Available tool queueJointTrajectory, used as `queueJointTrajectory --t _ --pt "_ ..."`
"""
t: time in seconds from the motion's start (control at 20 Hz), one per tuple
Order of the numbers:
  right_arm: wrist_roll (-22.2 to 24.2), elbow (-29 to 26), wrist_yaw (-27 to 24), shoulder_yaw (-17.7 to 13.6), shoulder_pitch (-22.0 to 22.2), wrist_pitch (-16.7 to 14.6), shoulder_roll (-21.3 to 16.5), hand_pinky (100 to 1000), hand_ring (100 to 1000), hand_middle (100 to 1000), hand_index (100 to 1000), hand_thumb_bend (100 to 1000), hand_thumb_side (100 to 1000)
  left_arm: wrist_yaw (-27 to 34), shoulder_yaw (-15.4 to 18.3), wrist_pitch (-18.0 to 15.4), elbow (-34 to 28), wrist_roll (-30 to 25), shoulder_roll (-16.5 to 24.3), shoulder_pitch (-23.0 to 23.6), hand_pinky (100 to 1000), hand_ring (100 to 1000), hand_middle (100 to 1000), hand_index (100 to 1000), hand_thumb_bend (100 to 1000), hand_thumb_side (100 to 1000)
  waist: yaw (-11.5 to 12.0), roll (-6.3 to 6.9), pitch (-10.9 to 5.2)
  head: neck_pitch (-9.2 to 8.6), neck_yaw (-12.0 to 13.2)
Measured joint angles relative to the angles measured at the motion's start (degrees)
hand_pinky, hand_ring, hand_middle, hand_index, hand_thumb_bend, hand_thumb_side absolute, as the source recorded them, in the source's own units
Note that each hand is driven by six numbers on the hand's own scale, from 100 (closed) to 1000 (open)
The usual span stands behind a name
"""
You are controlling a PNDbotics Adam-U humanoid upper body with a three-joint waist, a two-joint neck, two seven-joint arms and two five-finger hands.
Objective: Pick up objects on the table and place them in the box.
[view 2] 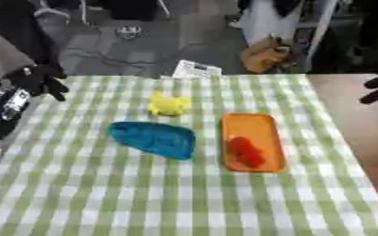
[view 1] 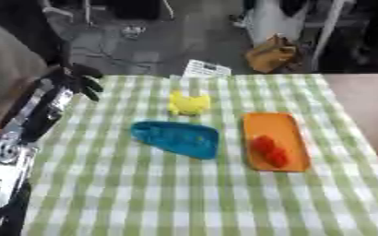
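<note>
Hanging at the upper left, the left hand (view 1: 85,82), fingers drooping empty, sits nearest the blue object, lying to its right.

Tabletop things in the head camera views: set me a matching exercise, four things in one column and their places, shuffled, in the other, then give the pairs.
Things:
1. yellow object
2. blue object
3. red object
4. left hand

Places:
A. lying in the orange tray
B. over the table's far left corner
C. middle of the checked cloth, left of the tray
D. on the cloth beyond the blue object, nearer the far edge

Pairs: 1-D, 2-C, 3-A, 4-B
</note>
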Motion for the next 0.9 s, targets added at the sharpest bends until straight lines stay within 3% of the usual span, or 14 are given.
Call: queueJointTrajectory --t 0.9 --pt "0.0 0.0 0.0 0.0 0.0 0.0 0.0 519 603 738 752 100 687 0.0 0.0 0.0 0.0 -0.1 0.0 0.0 568 641 700 806 100 822 0.1 0.0 0.0 0.0 0.2"
